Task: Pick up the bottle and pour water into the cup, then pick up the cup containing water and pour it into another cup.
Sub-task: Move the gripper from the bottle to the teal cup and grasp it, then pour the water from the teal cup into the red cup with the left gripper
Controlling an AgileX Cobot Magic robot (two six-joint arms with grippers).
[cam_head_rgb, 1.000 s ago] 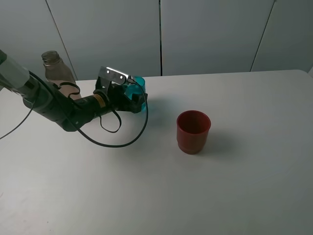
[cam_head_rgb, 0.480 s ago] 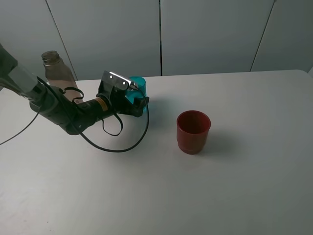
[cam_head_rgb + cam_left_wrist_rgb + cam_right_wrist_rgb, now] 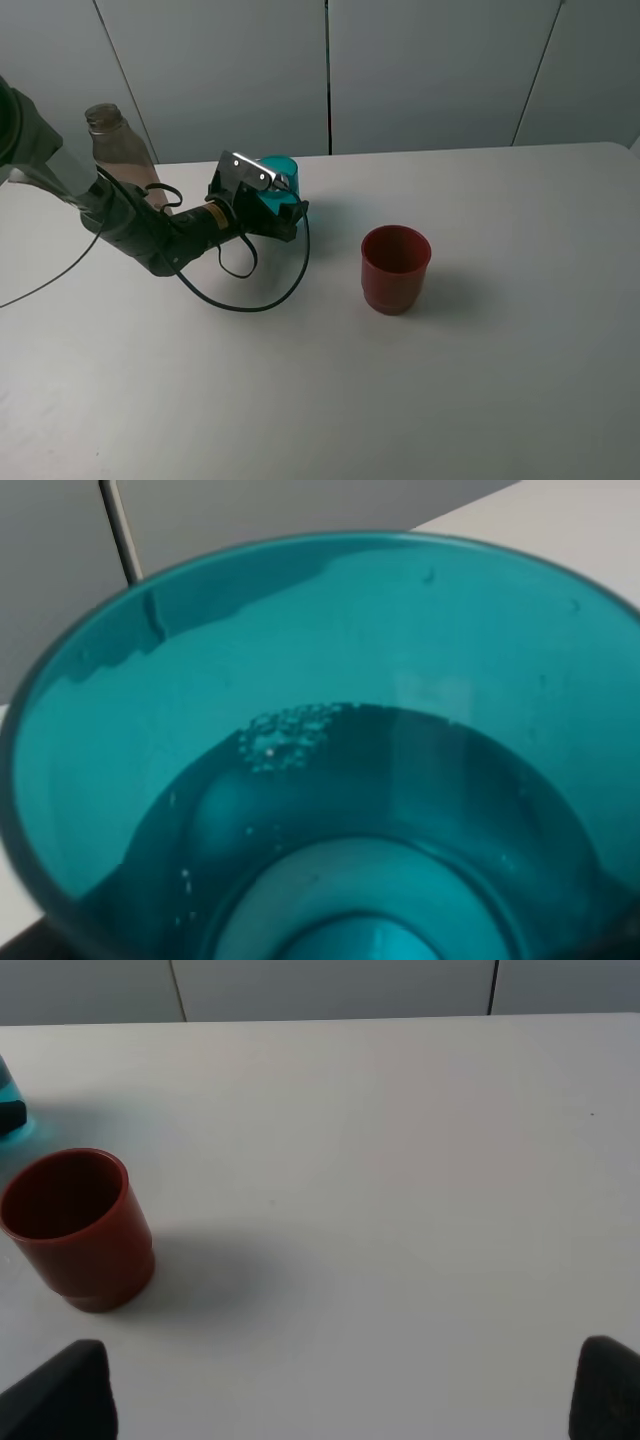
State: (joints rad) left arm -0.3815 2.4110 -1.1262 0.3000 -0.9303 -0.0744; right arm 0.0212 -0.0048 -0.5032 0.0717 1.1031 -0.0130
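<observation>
Overall: three vessels are set out on a white table [image 3: 500, 400], and one arm is engaged with one of them.
Red cup [image 3: 396, 268]: stands upright on the table, mouth up, with nothing touching it. It serves as the reference point below.
Teal cup [image 3: 277, 178]: well to the left of the red cup and somewhat farther back, between the jaws of the left gripper [image 3: 281, 198]. Whether its base rests on the table cannot be told.
Water [image 3: 400, 780]: lies in the bottom of the teal cup, well below the rim, with a patch of small bubbles on its surface.
Left gripper: clamped on the sides of the teal cup, jaws standing wide around it. Its wrist camera looks into the cup's mouth.
Bottle [image 3: 115, 140]: upright and uncapped, farther left of the red cup than the teal cup is. It stands behind the left arm and clear of the teal cup.
Cable [image 3: 245, 300]: a black loop hanging from the left arm, lying on the table left of the red cup.
Right gripper [image 3: 335, 1395]: fingers spread wide with nothing between them, over bare table and apart from the red cup.
</observation>
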